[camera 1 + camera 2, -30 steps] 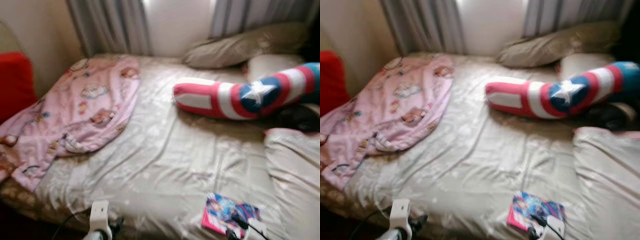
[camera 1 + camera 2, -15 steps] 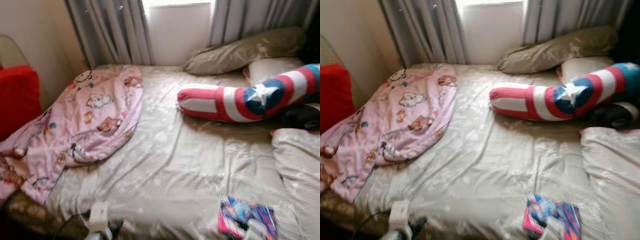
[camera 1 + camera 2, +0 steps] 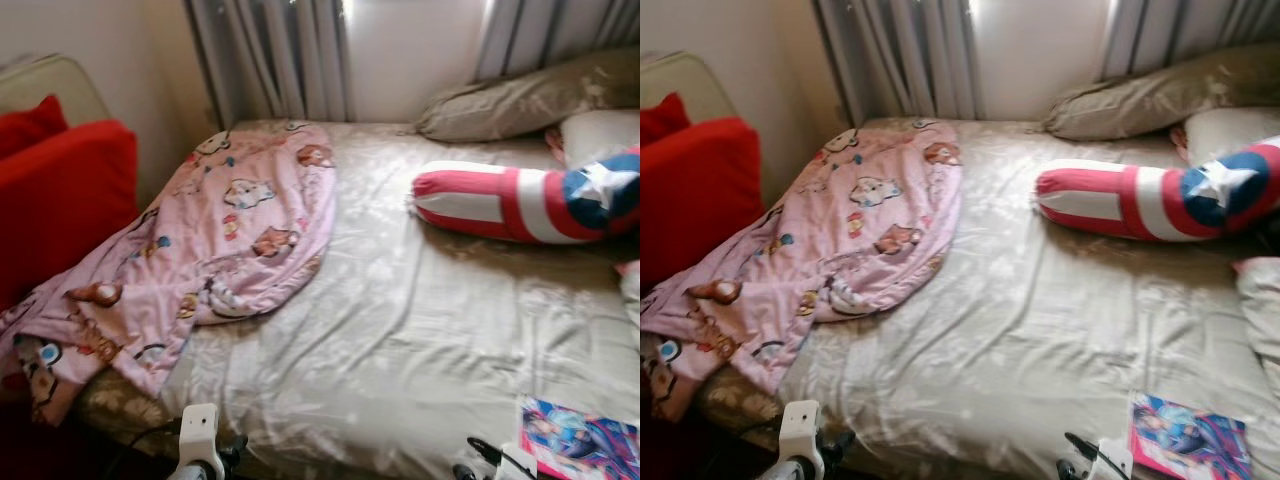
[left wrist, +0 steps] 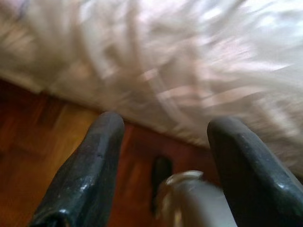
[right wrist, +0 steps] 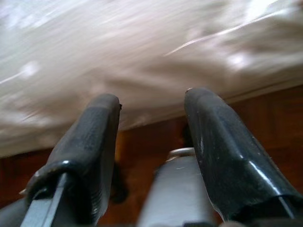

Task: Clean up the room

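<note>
Two grippers I see low at the bed's near edge | left gripper [image 4: 163,156] fingers spread, grasping nothing | right gripper [image 5: 151,142] likewise released | pink blanket [image 3: 215,240] crumpled on bed [image 3: 400,330] left side | colourful book [image 3: 580,445] near right corner | striped bolster [image 3: 530,200] far right | red cushion [image 3: 60,195] at left.

Left arm: white wrist end at the bottom edge, left of centre in the head views. Left gripper [image 4: 163,142]: two black fingers spread apart, nothing between them. Right arm: bottom edge, right of centre. Right gripper [image 5: 151,123]: fingers [image 5: 222,142] likewise parted, holding nothing.
</note>
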{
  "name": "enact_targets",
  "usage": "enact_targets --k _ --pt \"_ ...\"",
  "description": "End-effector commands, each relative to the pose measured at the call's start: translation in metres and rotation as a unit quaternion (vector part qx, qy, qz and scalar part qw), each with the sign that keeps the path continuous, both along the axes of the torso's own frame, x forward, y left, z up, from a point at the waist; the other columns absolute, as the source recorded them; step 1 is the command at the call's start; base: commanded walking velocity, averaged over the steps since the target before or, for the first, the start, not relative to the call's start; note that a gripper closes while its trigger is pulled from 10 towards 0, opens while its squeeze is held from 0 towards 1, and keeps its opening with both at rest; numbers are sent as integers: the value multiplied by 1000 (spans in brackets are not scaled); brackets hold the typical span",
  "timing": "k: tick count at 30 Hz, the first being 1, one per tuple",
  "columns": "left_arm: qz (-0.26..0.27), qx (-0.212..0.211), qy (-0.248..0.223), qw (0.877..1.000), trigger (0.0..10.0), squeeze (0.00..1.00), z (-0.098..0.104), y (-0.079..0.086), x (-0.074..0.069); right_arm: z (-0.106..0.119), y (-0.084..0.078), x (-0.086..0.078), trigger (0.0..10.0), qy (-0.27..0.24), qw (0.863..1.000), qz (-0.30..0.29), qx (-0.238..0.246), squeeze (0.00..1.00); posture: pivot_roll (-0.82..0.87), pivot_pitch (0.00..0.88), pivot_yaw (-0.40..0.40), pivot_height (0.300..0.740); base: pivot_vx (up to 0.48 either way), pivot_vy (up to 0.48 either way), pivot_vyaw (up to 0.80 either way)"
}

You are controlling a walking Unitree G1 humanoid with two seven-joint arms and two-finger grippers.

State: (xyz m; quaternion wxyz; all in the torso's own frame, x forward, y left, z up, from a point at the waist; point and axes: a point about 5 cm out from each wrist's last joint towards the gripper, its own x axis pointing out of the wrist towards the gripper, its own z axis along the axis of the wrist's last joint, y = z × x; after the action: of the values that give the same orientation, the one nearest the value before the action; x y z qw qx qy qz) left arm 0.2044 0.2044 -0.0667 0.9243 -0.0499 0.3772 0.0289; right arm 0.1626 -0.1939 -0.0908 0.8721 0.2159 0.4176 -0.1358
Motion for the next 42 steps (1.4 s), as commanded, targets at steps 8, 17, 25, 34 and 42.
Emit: enact_targets --k 8,17,25,34,42 --pt "-12 9 8 1000 10000 0 0 1 0 0 4 1 10000 0 1000 13 6 0 85 63 42 740 0 480 0" --pt "-10 9 10 1000 10000 0 -1 1 -2 1 3 2 10000 -2 1000 12 4 0 87 64 35 740 0 480 0" --pt "-10 7 7 1000 10000 0 -1 -1 -1 1 3 2 10000 -2 1000 16 3 0 87 56 35 740 0 480 0" --pt "-9 8 4 1000 10000 0 0 1 -1 0 4 1 10000 0 1000 17 4 0 87 44 38 740 0 480 0" --pt "-11 10 1 1000 10000 0 0 0 0 0 5 1 10000 2 1000 30 3 0 88 35 38 740 0 313 0"
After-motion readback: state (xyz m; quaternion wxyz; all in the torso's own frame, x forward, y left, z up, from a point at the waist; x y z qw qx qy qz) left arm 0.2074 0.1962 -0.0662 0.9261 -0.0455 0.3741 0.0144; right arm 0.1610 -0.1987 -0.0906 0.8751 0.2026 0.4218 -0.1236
